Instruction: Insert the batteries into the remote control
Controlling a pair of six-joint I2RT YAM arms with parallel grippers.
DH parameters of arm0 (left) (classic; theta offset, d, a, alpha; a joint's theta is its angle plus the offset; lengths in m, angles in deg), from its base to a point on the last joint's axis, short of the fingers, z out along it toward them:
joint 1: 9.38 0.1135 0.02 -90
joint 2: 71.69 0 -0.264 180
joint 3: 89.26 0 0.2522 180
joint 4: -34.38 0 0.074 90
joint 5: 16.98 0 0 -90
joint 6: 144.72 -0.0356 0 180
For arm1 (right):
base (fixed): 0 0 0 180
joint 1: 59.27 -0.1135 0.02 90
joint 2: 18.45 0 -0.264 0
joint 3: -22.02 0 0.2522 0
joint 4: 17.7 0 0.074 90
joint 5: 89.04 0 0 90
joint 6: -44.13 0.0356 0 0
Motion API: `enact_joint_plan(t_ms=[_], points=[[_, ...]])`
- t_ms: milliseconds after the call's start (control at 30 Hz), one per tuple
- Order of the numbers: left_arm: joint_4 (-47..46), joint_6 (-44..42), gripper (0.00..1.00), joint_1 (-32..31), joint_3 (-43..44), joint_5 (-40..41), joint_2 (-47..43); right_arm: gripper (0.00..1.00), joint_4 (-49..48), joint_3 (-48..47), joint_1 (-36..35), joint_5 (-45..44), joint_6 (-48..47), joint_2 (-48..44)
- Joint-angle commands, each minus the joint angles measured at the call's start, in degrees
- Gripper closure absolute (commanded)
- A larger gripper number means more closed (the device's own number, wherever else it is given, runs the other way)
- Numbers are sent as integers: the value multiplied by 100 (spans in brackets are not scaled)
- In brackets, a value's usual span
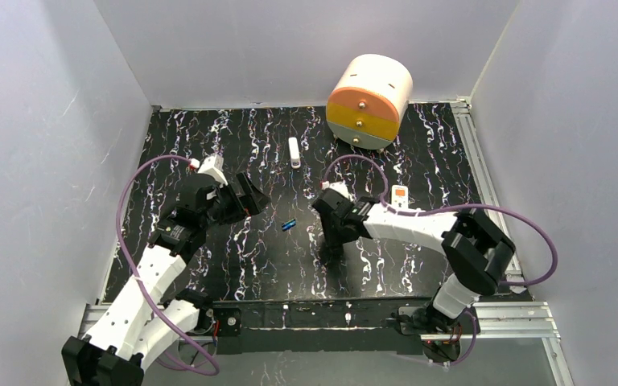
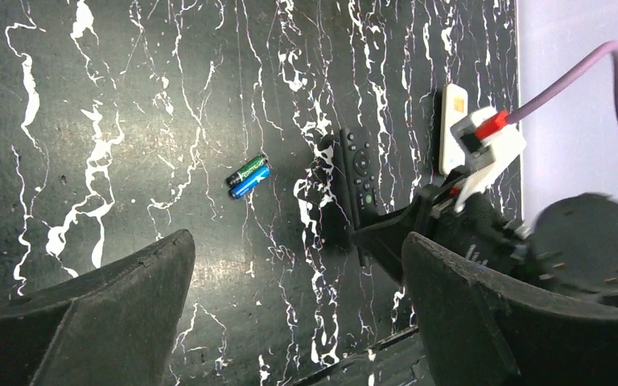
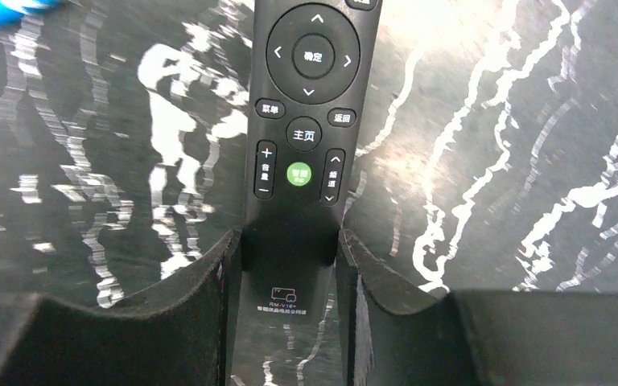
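The two batteries (image 1: 290, 224) lie side by side mid-table, one blue and one dark (image 2: 249, 177); a blue blur (image 3: 4, 12) shows one at the corner of the right wrist view. The white remote control (image 1: 400, 196) lies face up to the right, behind my right arm, partly hidden in the left wrist view (image 2: 453, 121). My right gripper (image 3: 290, 241) points down at the table (image 1: 327, 251), its fingers pressed against both sides of the slim black remote (image 3: 310, 121). My left gripper (image 1: 249, 197) hovers open left of the batteries, with nothing between its fingers (image 2: 298, 249).
A narrow white stick (image 1: 294, 153) lies toward the back. A round white, orange and yellow drawer unit (image 1: 368, 100) stands at the back right. Grey walls close in both sides, with a metal rail (image 1: 483, 177) along the right edge.
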Motion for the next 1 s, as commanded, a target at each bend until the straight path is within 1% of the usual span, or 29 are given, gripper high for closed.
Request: enact_joint_plan(t_ms=[0,100,200,333,400,467,500,567,633,733,767,833,900,967], points=[[-29,105,2,42,116,-186,102,85,-1175,-43,379,1289,-59,-621],[-80,230,2,50,235,-571,253,85,-2385,460,664,2666,256,-1037],[-242,269,2,55,383,-1171,427,85,-3480,770,846,3532,710,-1340],[-1037,500,5,47,423,-2289,622,85,-4518,886,887,4387,1221,-1514],[-1312,707,6,50,495,-2655,730,85,-5114,944,906,4728,1511,-1591],[-1291,1148,6,93,625,-2729,853,85,-5781,982,934,5080,1861,-1667],[-1238,1304,7,164,718,-2872,989,85,-5981,942,948,5251,1972,-1686],[-1648,1592,8,204,788,-3390,1094,85,-6132,848,962,5390,2076,-1743],[-1934,1846,8,213,783,-3564,1046,85,-6398,870,977,5473,2297,-1760],[-1754,1682,10,251,970,-3490,958,85,-7021,969,1006,5545,2771,-1746],[-1830,1709,13,262,976,-3512,932,85,-7192,1004,1009,5543,2906,-1738],[-2365,2021,22,259,864,-3704,906,85,-7554,1050,1015,5599,3151,-1698],[-2598,2249,33,261,852,-3841,941,85,-7862,1123,1020,5683,3379,-1618],[-2789,2345,41,263,827,-3880,909,85,-8182,1226,1026,5730,3605,-1531]])
